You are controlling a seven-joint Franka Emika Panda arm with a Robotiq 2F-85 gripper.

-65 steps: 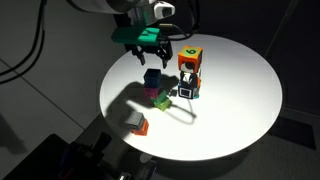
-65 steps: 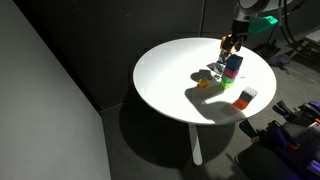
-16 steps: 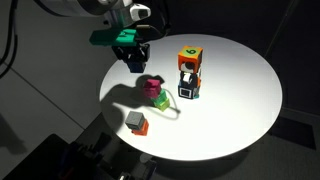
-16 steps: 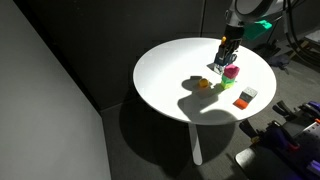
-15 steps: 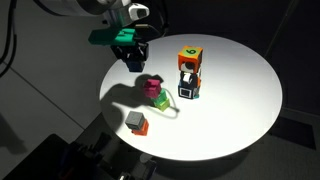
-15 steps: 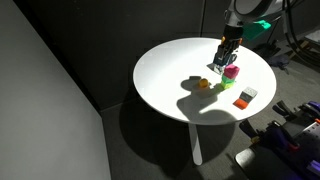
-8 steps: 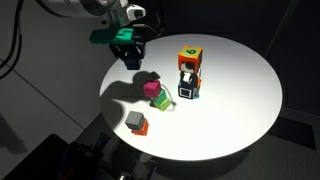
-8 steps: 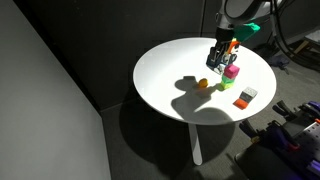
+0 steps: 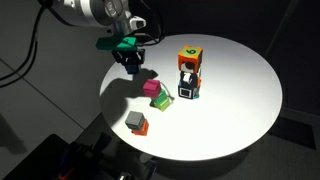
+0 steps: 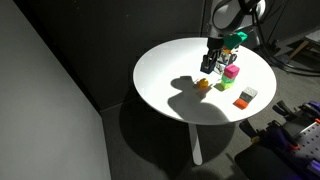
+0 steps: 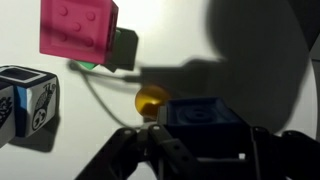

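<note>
There is one round white desk (image 9: pixel 250 110), one gripper (image 9: pixel 130 63) and one small orange ball (image 11: pixel 152 98). Single-coloured blocks number five: one blue block (image 11: pixel 205 118), one pink block (image 9: pixel 153 90), one green block (image 9: pixel 161 103), one grey block (image 9: pixel 133 119) and one orange block (image 9: pixel 142 128). The patterned cubes (image 9: pixel 187 72) number three, as far as can be told, making eight blocks and cubes in all.

A round white counter (image 9: pixel 240 95) carries a short stack of cubes (image 9: pixel 188 72), orange on top and black-and-white at the bottom. Near it, a pink block (image 9: pixel 154 89) touches a green block (image 9: pixel 161 103). A small orange ball (image 10: pixel 203 84) lies close by. A grey-and-orange block (image 9: pixel 136 122) sits nearer the rim.
</note>
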